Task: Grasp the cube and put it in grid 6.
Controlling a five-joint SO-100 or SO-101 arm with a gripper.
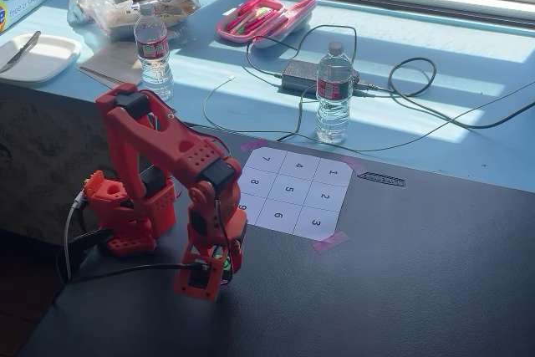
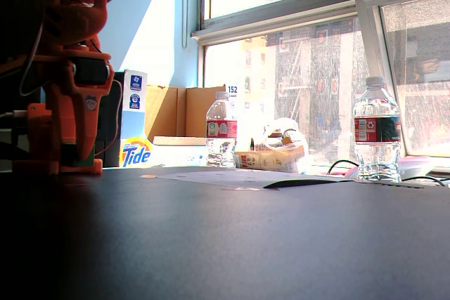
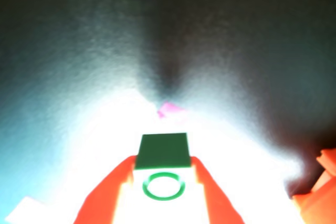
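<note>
In the wrist view the green cube (image 3: 161, 150), with a green ring on its washed-out top face, sits between my two orange fingers (image 3: 113, 192). My gripper (image 3: 163, 162) is shut on it. In a fixed view the red arm folds down and my gripper (image 1: 211, 272) points at the dark table, with a bit of green cube (image 1: 220, 253) showing between the fingers. Grid 6 (image 1: 278, 216) is a white cell on the near edge of the numbered sheet, to the right of my gripper. Whether the cube touches the table I cannot tell.
Two water bottles (image 1: 333, 94) (image 1: 154, 49), a power adapter with cables (image 1: 301, 75), a pink case (image 1: 266, 18) and a plastic bag stand behind the sheet. Pink tape (image 1: 330, 241) holds the sheet's near corner. The arm's base (image 1: 125, 215) stands near the table's left edge.
</note>
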